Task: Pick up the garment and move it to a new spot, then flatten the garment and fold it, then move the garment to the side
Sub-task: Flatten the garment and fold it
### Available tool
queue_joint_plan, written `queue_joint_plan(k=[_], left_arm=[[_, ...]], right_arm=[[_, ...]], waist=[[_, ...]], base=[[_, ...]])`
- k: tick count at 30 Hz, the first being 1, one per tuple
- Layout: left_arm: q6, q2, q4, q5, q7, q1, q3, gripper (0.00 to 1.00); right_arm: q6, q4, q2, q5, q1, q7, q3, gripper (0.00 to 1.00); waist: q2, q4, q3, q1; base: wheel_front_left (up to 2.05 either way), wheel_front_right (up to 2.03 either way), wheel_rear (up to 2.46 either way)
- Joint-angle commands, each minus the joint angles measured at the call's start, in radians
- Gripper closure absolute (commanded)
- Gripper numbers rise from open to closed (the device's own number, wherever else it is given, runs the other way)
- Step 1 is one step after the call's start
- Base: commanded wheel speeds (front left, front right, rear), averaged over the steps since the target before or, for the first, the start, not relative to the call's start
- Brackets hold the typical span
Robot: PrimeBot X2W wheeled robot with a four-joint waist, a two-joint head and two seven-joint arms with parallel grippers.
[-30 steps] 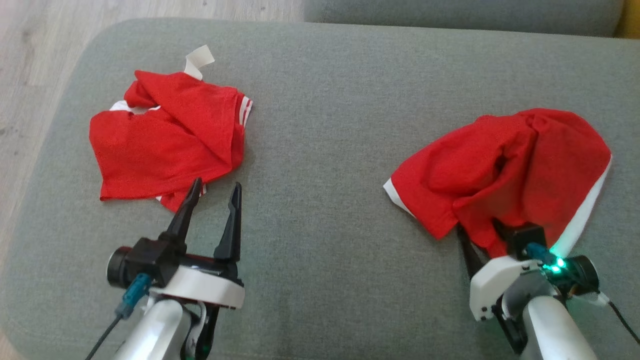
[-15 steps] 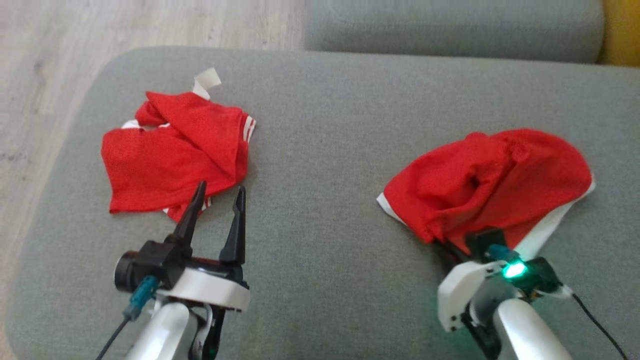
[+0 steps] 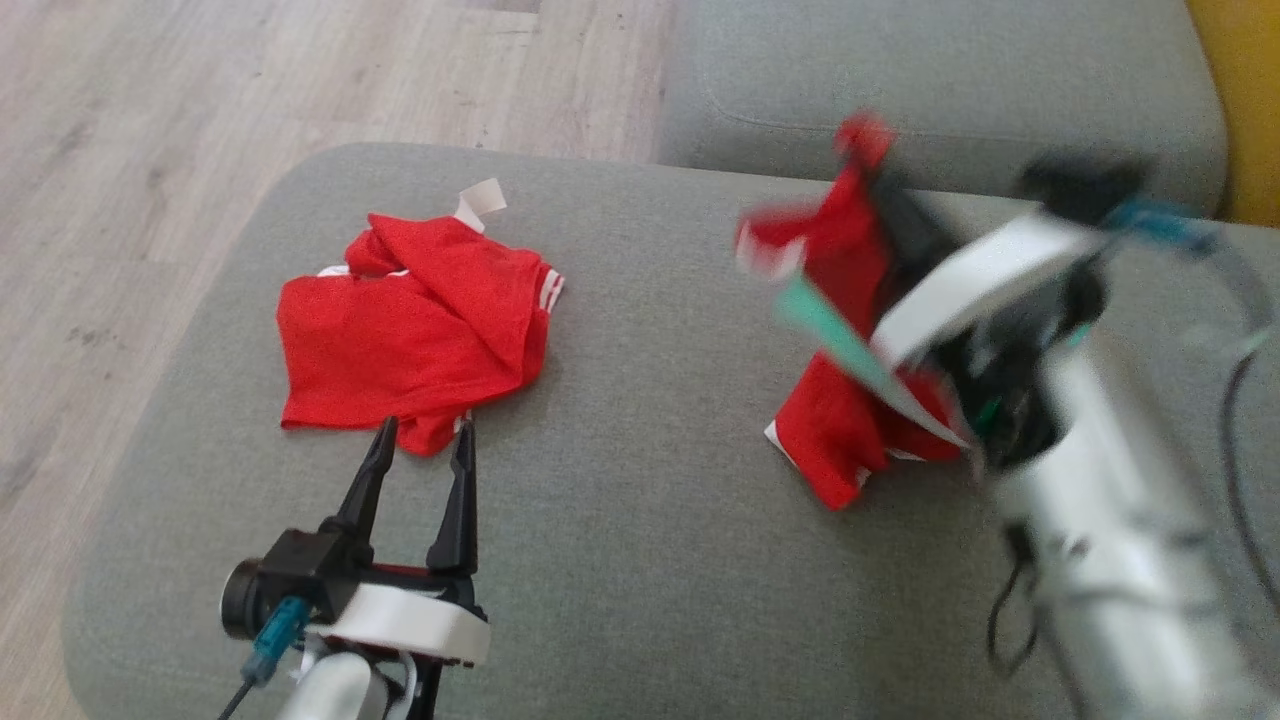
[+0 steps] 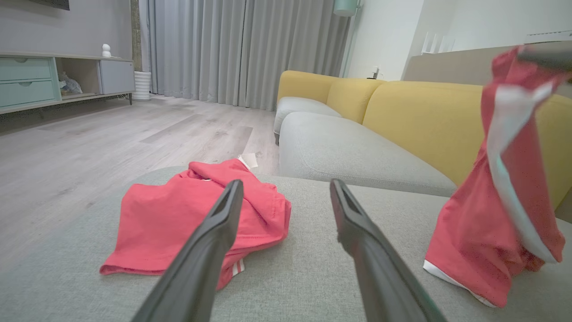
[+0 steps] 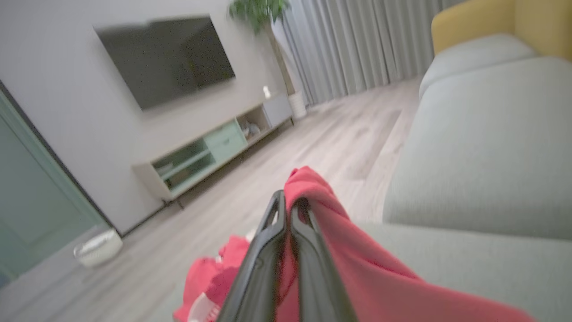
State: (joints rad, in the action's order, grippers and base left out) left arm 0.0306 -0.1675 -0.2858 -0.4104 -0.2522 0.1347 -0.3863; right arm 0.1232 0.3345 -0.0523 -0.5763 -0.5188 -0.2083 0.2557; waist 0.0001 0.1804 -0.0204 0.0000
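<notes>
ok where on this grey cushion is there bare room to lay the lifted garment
Free: the wide middle strip of the grey fabric cushion, between the crumpled red garment and the red white-trimmed garment hanging from the shut right gripper. Crowded: the left side, where the open left gripper borders the crumpled one.

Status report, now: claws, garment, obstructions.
Right claw shut on red-and-white fabric garment, hanging, lower end at grey sofa cushion. Left claw open, empty. Second crumpled red garment lies just ahead of left claw, clear of the lift.

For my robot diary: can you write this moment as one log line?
right jaws: shut on hanging garment | left jaws: open, empty | second garment: lying on cushion
</notes>
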Motion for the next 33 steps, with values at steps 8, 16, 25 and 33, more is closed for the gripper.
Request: queue_joint_plan(k=[8, 16, 25, 33], left_arm=[[-0.013, 0.019, 0.047, 0.019, -0.010, 0.032, 0.066, 0.00], [-0.033, 0.025, 0.065, 0.030, -0.010, 0.056, 0.077, 0.00], [-0.049, 0.030, 0.040, 0.043, -0.010, 0.080, 0.074, 0.00], [-0.055, 0.042, 0.037, 0.050, -0.010, 0.078, 0.083, 0.00]], right_arm=[[0.008, 0.054, 0.002, -0.065, -0.143, 0.057, -0.220, 1.00], [0.008, 0.107, -0.067, 0.145, 0.044, -0.030, -0.444, 1.00], [0.008, 0.191, -0.040, 0.540, 0.107, 0.061, -0.603, 0.00], [0.008, 0.070, -0.005, 0.639, 0.156, 0.248, -0.517, 0.00]], waist=[[-0.0001, -0.008, -0.007, 0.0000], [-0.0001, -0.060, 0.060, 0.0000], [-0.0001, -0.092, 0.085, 0.0000], [-0.0001, -0.098, 0.053, 0.0000]], base=[[0.00, 0.00, 0.00], [0.00, 0.00, 0.00], [0.00, 0.00, 0.00], [0.00, 0.00, 0.00]])
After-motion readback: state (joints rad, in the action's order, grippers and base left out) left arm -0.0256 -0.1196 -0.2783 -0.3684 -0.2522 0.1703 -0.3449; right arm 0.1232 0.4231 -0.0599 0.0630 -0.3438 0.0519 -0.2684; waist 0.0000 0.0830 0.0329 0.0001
